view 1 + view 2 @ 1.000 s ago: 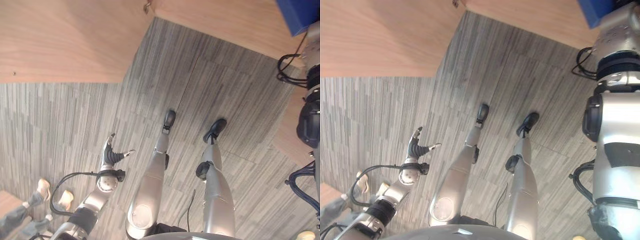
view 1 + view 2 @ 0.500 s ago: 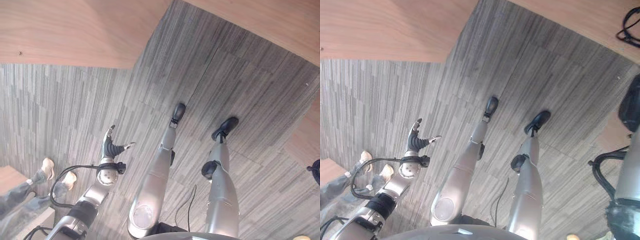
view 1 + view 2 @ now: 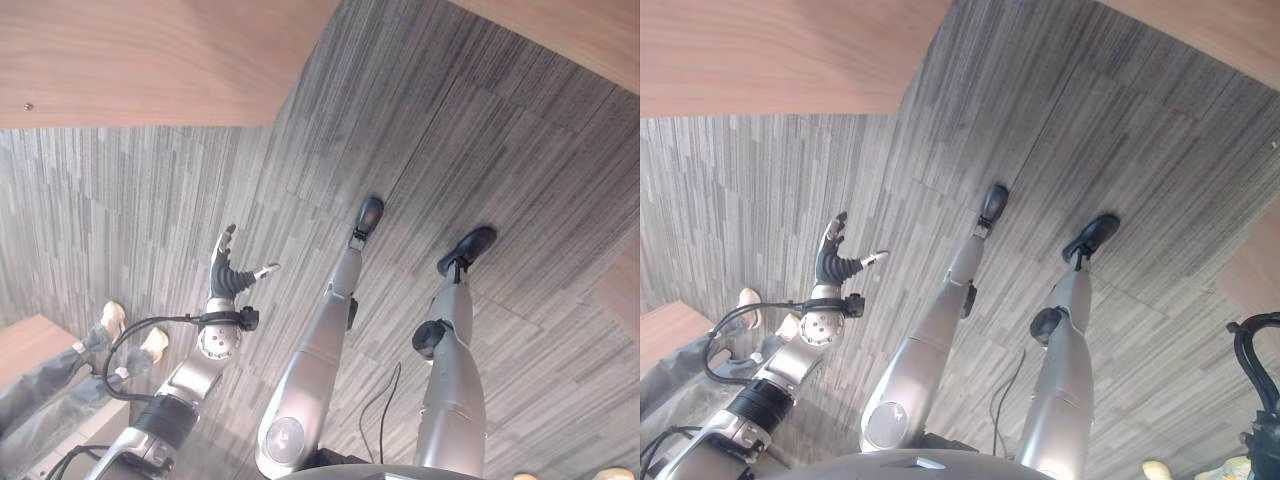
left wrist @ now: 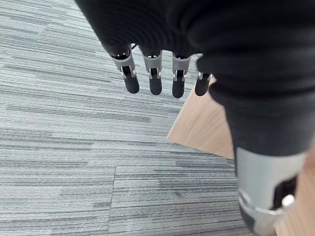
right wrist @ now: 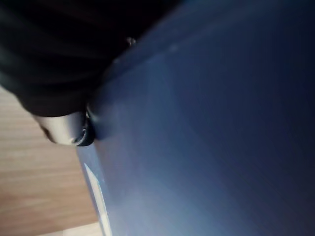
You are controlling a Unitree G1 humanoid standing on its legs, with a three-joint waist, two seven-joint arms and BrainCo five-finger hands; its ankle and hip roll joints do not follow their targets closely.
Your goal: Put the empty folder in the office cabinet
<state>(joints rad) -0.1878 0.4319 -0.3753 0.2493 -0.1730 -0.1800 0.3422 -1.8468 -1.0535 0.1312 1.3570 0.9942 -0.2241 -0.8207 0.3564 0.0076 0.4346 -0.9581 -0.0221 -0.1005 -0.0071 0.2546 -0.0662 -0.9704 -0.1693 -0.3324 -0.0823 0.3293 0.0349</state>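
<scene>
A: What worries you here?

B: The blue folder [image 5: 211, 123] lies right against the right hand [image 5: 54, 64] in the right wrist view, so close that I cannot tell how the fingers sit on it. I judge that if the hold is shallow, the folder could slide out while the robot walks, or catch a corner on the wooden cabinet [image 3: 140, 60] that fills the upper left of the head views.

A: Is that the cabinet it wants?

B: I can't say. It is a plain wood panel, with another wood surface [image 3: 1200, 25] at the upper right. No open shelf shows, so misjudging the opening is a risk too.

A: Anything else in the way?

B: A person's legs and shoes [image 3: 110, 325] sit at the lower left of the head view, near the left arm. A swing of that arm could brush them.

A: And the left hand?

B: The left hand [image 3: 228, 275] hangs over the grey striped carpet [image 3: 480, 150], left of centre in the frame, fingers straight and pointing away, thumb stuck out to the side. It holds nothing. Its wrist view shows the fingertips [image 4: 155, 87] in a row above carpet and a wood corner [image 4: 206, 125].

A: So where is the folder?

B: At the right hand, pressed close to that wrist camera.
</scene>
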